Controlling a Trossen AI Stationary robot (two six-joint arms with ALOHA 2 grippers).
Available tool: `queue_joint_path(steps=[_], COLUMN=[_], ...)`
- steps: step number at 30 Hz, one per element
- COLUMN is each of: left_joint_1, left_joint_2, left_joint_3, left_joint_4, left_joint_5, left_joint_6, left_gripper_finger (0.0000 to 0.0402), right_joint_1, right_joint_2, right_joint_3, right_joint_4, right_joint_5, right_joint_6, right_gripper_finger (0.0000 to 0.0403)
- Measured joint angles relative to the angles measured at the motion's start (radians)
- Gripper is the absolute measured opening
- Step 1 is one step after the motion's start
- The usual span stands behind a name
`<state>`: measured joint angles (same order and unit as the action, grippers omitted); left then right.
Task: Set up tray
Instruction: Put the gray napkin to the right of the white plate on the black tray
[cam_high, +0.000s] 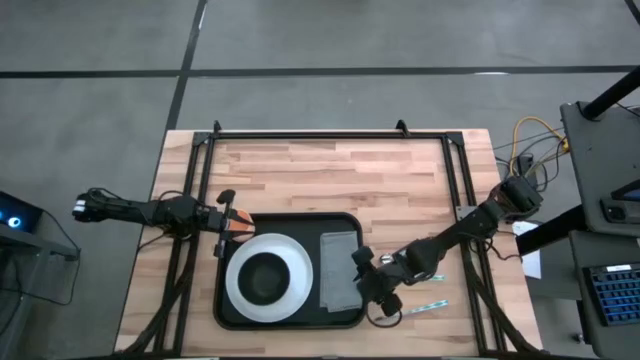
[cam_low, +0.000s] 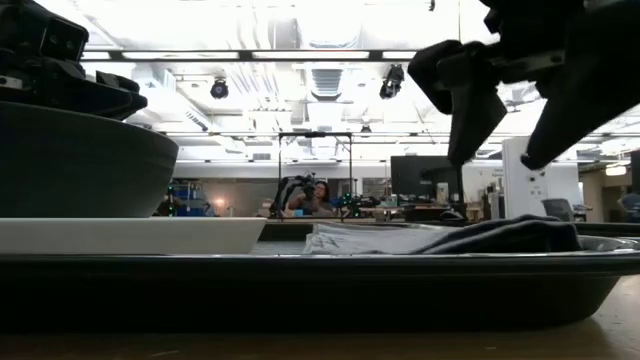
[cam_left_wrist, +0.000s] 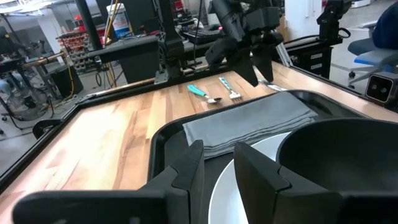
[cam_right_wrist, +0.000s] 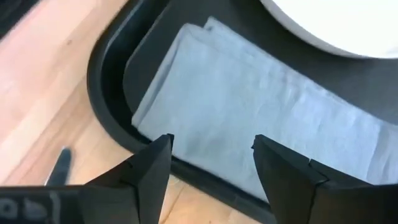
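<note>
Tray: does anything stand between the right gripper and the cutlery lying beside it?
Nothing visible does. The right gripper, open, hangs over the tray's right rim beside the napkin. The spoon and fork lie on bare table just outside that rim.

The bench is pale, matt wood planking with visible grain. On it the tray looks smooth, slightly glossy black plastic; the napkin is soft grey cloth, the plate smooth glossy white.

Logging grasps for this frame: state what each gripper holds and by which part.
Nothing is held. The right gripper hangs open over the napkin at the tray edge; the left gripper is open beside the plate.
</note>
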<state>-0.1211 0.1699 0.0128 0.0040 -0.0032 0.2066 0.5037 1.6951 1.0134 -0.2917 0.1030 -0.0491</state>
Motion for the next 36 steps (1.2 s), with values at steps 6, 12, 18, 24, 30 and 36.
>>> queue_joint_path(steps=[6,12,18,24,30,36], left_joint_1=[0.0,0.0,0.0,0.0,0.0,0.0], left_joint_2=[0.0,0.0,0.0,0.0,0.0,0.0], left_joint_3=[0.0,0.0,0.0,0.0,0.0,0.0], left_joint_4=[0.0,0.0,0.0,0.0,0.0,0.0], left_joint_5=[0.0,0.0,0.0,0.0,0.0,0.0], left_joint_6=[0.0,0.0,0.0,0.0,0.0,0.0], left_gripper_finger=[0.0071,0.0071,0.0071,0.0071,0.0071,0.0071], right_joint_1=[-0.003,-0.036,-0.125,-0.181,-0.191,-0.191], right_joint_2=[0.0,0.002,0.031,0.057,0.111,0.209], right_joint_3=[0.045,0.098,0.087,0.029,0.019,0.058], right_joint_4=[0.012,0.066,0.059,0.082,0.103,0.102], right_joint_5=[0.001,0.022,0.027,-0.038,-0.057,-0.06], right_joint_6=[-0.048,0.038,0.183,0.203,0.185,0.186], right_gripper_finger=[0.0215,0.0215,0.0216,0.0215,0.0215,0.0215])
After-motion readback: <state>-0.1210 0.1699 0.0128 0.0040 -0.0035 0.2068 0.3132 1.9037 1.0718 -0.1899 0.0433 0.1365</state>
